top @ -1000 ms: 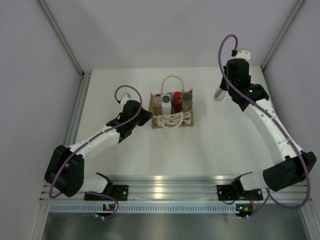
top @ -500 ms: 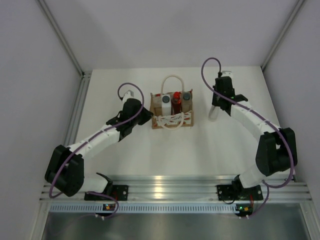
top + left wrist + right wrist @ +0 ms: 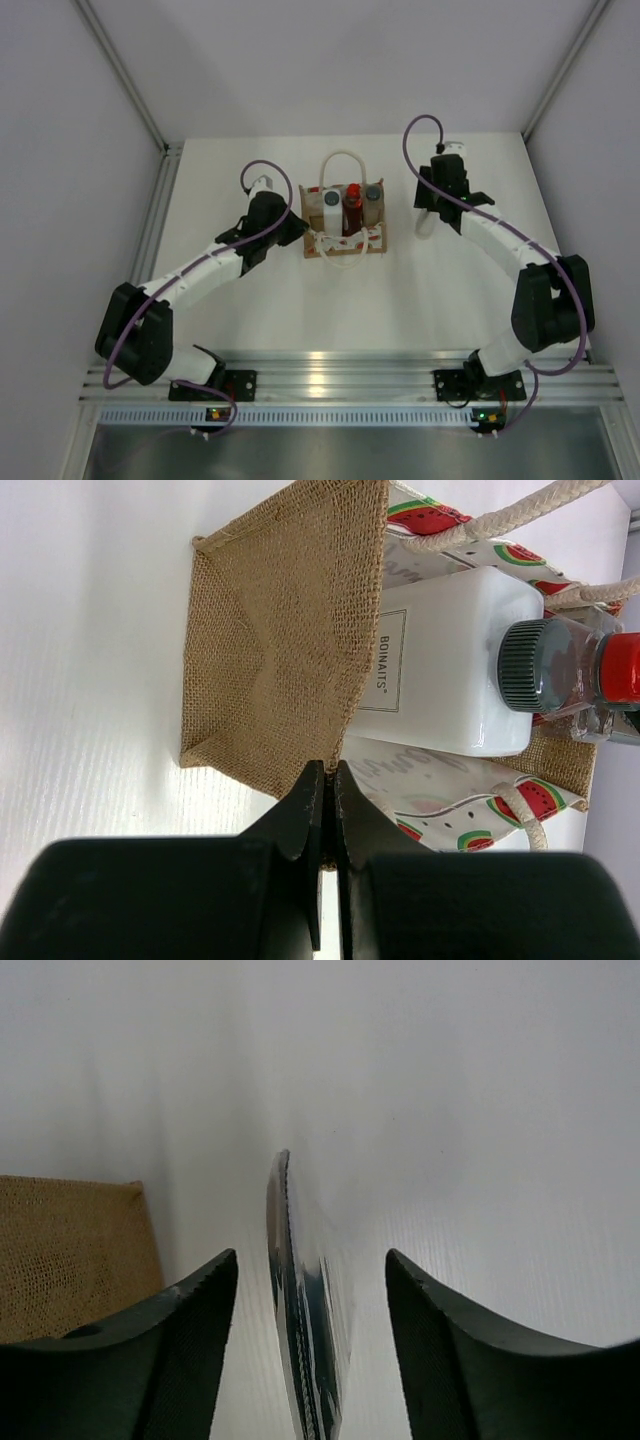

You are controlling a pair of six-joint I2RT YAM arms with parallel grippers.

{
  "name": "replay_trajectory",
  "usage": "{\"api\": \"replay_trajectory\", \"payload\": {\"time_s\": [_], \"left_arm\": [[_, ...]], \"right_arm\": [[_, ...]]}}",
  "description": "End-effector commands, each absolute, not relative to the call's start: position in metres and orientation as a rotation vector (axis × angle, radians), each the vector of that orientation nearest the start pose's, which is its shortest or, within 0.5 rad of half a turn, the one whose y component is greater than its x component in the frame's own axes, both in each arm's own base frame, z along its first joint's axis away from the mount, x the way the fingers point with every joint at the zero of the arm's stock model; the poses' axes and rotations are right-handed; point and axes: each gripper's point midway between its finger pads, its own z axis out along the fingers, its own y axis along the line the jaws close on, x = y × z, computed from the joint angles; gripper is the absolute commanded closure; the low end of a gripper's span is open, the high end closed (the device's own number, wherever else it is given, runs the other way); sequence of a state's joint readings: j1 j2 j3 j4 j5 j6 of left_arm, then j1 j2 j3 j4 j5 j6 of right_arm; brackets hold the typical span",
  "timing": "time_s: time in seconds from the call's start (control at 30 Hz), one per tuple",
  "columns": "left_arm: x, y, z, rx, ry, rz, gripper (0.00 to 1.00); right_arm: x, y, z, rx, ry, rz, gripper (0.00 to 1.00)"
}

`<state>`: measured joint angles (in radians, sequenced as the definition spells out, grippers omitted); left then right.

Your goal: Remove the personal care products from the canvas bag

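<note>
The canvas bag (image 3: 345,238) stands mid-table with its back rope handle up and the front one hanging down. In it are a white bottle (image 3: 331,208), the red bottle (image 3: 353,204) and the grey-capped bottle (image 3: 373,199). My left gripper (image 3: 296,228) is shut on the bag's left burlap edge (image 3: 290,640). The left wrist view shows its closed fingertips (image 3: 328,772), the white bottle (image 3: 440,670), a dark grey cap (image 3: 530,665) and a red cap (image 3: 620,668). My right gripper (image 3: 425,212) is open to the right of the bag. The white-grey squeeze tube (image 3: 424,224) sits edge-on (image 3: 300,1340) between its fingers (image 3: 310,1255), touching neither.
White walls enclose the table on the left, back and right. An aluminium rail with both arm bases (image 3: 340,375) runs along the near edge. The bag's right side (image 3: 70,1250) is just left of the right gripper.
The right arm swung down from the back right with the tube to beside the bag, and its jaws now stand apart from it. The left gripper stayed at the bag's edge.
</note>
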<state>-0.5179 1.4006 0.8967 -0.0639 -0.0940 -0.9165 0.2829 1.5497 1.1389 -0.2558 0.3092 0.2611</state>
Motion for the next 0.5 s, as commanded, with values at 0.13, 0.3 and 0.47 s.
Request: {"api": "replay_trajectory", "payload": {"time_s": [0.13, 0.3, 0.47], "left_arm": [[0.363, -0.227, 0.167, -0.459, 2.134, -0.745, 1.0], [0.364, -0.226, 0.172, -0.444, 2.123, -0.739, 1.0], [0.366, -0.229, 0.172, -0.432, 2.126, -0.741, 1.0]], "right_arm": [[0.424, 0.08, 0.209, 0.172, 2.083, 0.005, 0.36], [0.415, 0.095, 0.273, 0.157, 1.984, 0.019, 0.36], [0.408, 0.122, 0.297, 0.094, 1.973, 0.086, 0.36]]}}
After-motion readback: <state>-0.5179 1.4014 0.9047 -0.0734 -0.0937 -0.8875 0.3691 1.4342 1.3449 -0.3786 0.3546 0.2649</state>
